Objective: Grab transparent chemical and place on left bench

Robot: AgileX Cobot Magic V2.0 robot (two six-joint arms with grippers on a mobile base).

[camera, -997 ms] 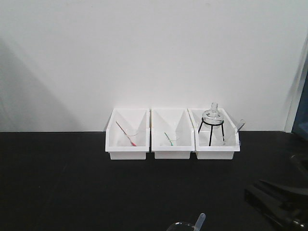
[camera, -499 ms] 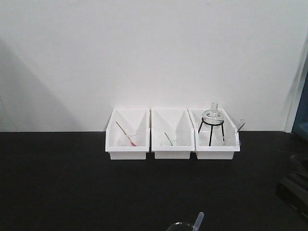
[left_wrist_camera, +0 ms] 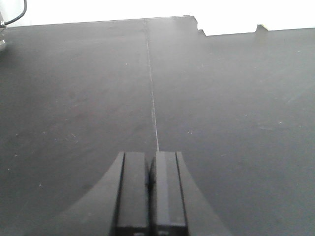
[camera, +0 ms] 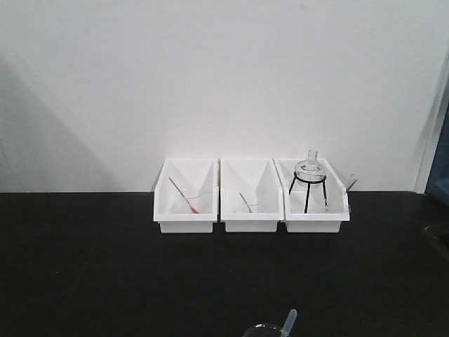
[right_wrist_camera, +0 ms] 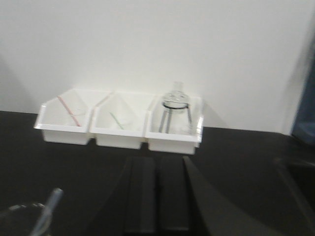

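sits at the very bottom edge of the front view, the transparent chemical (camera: 265, 330), only its glass rim showing, with the clear pipette (camera: 290, 322) leaning up and to the right out of it. shows again in the lower left corner of the right wrist view (right_wrist_camera: 19, 216), blurred, standing on the black counter (camera: 91, 274) well apart from the bins.

lined up against the white wall, three white bins: left bin (camera: 186, 196) with a red-tipped stick, middle bin (camera: 251, 196) with a green-tipped one, right bin (camera: 312, 200) carrying the round flask (camera: 310, 167) on its black tripod (camera: 307, 188).

pressed together, the jaws of the right gripper (right_wrist_camera: 156, 196), holding nothing, pointed toward the bins and to the right of the beaker. likewise closed and empty, the jaws of the left gripper (left_wrist_camera: 150, 194), low over bare counter beside a thin seam (left_wrist_camera: 152, 93).
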